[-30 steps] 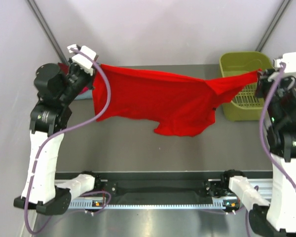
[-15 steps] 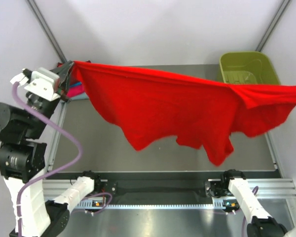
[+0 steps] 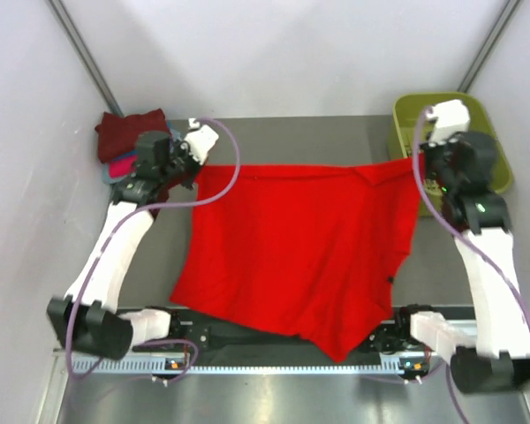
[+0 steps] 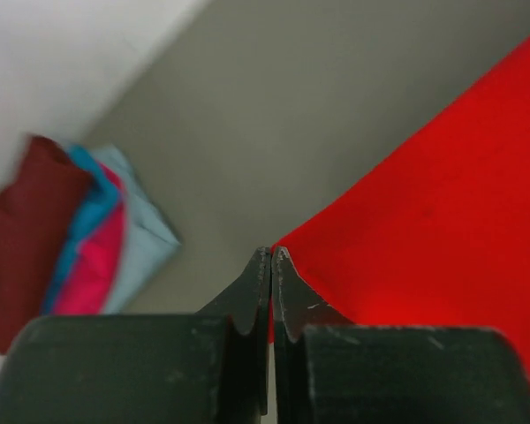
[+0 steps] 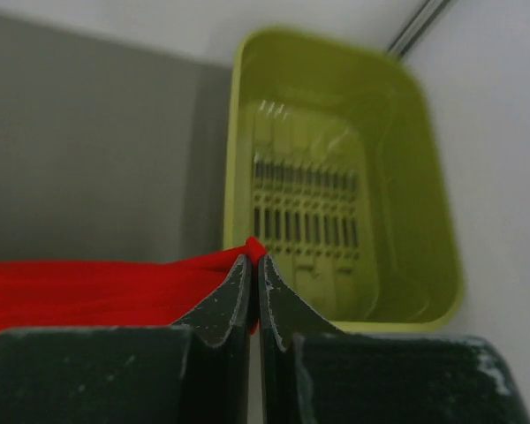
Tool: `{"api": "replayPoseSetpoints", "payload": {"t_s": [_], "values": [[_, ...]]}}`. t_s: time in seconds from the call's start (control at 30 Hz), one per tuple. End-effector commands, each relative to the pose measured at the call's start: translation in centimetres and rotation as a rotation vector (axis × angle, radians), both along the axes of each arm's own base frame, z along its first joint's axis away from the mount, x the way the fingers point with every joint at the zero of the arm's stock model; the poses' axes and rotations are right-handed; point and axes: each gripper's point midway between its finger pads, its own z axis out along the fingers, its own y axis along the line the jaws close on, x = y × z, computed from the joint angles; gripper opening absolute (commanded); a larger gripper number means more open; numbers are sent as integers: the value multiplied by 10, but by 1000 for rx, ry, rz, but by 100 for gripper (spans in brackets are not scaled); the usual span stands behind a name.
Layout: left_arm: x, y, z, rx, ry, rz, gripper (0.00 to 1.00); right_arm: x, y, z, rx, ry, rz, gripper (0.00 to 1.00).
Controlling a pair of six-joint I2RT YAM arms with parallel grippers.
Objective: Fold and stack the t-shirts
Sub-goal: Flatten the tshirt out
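Note:
The bright red t-shirt [image 3: 300, 247] hangs spread out in the air over the table, its near hem hanging over the front rail. My left gripper [image 3: 194, 168] is shut on its far left corner; the left wrist view shows red cloth [image 4: 442, 203] pinched between the fingertips [image 4: 272, 254]. My right gripper [image 3: 421, 162] is shut on the far right corner, red cloth [image 5: 97, 291] bunched at the tips [image 5: 253, 258]. A stack of folded maroon, pink, teal and pale blue t-shirts [image 3: 128, 141] sits at the far left, also in the left wrist view [image 4: 62, 238].
The olive-green basket [image 3: 490, 146] stands at the far right corner, just behind my right gripper; it fills the right wrist view [image 5: 344, 203]. White walls close the back and sides. The arm bases and rail [image 3: 283, 349] run along the near edge.
Both arms swung the lifted, stretched red shirt down and forward. It now hangs lower, still in the air above the table. Both grippers stay shut on its corners.

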Motion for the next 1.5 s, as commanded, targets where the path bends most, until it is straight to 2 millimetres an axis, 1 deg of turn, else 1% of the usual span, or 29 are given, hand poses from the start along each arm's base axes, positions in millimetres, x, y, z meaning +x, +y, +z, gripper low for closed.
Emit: {"api": "replayPoseSetpoints", "payload": {"t_s": [0.0, 0.07, 0.1, 0.17, 0.2, 0.23, 0.27, 0.3, 0.33, 0.37, 0.4, 0.43, 0.47, 0.5, 0.53, 0.57, 0.6, 0.63, 0.7, 0.73, 0.77, 0.83, 0.87, 0.9, 0.93, 0.97, 1.07, 1.33, 1.47], "values": [[23, 3, -16, 63, -34, -16, 0, 40, 5, -21, 22, 22, 2, 0], [37, 2, -45, 93, 23, -26, 0, 62, 12, -39, 50, 69, 26, 0], [43, 3, -51, 103, 35, -19, 0, 81, 15, -53, 65, 93, 33, 0], [63, 5, -64, 89, 64, -10, 0, 100, 21, -60, 66, 109, 57, 0], [69, 6, -68, 72, 78, -2, 0, 117, 23, -78, 47, 160, 70, 0], [77, 10, -72, 69, 89, 16, 0, 125, 25, -82, 41, 173, 79, 0], [92, 11, -78, 68, 99, 29, 0, 136, 28, -74, 40, 157, 92, 0], [100, 14, -80, 55, 105, 46, 0, 152, 28, -95, 31, 206, 99, 0], [108, 15, -83, 52, 108, 53, 0, 162, 30, -100, 32, 217, 106, 0], [120, 14, -90, 53, 121, 55, 0, 174, 33, -92, 36, 197, 118, 0], [126, 14, -93, 51, 126, 56, 0, 190, 34, -115, 40, 244, 116, 0], [132, 13, -96, 50, 132, 58, 0, 202, 37, -105, 41, 221, 119, 0], [144, 13, -100, 48, 135, 67, 0, 211, 38, -110, 40, 228, 121, 0], [150, 14, -102, 36, 139, 78, 0, 225, 40, -130, 34, 265, 123, 0], [155, 13, -104, 35, 140, 82, 0, 233, 43, -133, 32, 268, 130, 0], [166, 14, -108, 36, 142, 92, 0, 243, 44, -122, 31, 241, 131, 0], [172, 12, -109, 27, 148, 98, 0, 252, 44, -139, 34, 274, 129, 0], [184, 13, -110, 25, 144, 110, 0, 264, 47, -145, 32, 276, 133, 0], [195, 15, -113, 31, 138, 124, 0, 273, 47, -153, 30, 284, 131, 0], [205, 15, -116, 32, 130, 129, 0, 280, 50, -149, 29, 270, 135, 0], [211, 18, -119, 39, 128, 141, 0, 287, 50, -161, 30, 283, 131, 0], [225, 23, -126, 38, 126, 161, 0, 297, 53, -162, 26, 273, 132, 0], [229, 27, -129, 37, 132, 171, 0, 301, 54, -175, 22, 291, 130, 0], [232, 29, -132, 35, 138, 175, 0, 303, 58, -177, 18, 293, 135, 0], [238, 31, -129, 32, 128, 184, 2, 304, 61, -179, 16, 294, 136, 0], [242, 32, -139, 35, 137, 192, 8, 305, 63, -182, 16, 297, 139, 0], [251, 37, -146, 28, 121, 232, 29, 303, 70, -188, 14, 305, 153, 0], [263, 35, -146, -12, 100, 256, 29, 302, 80, -185, 1, 296, 158, 0], [263, 33, -141, -31, 97, 262, 44, 302, 79, -187, -3, 296, 155, 0]]}}
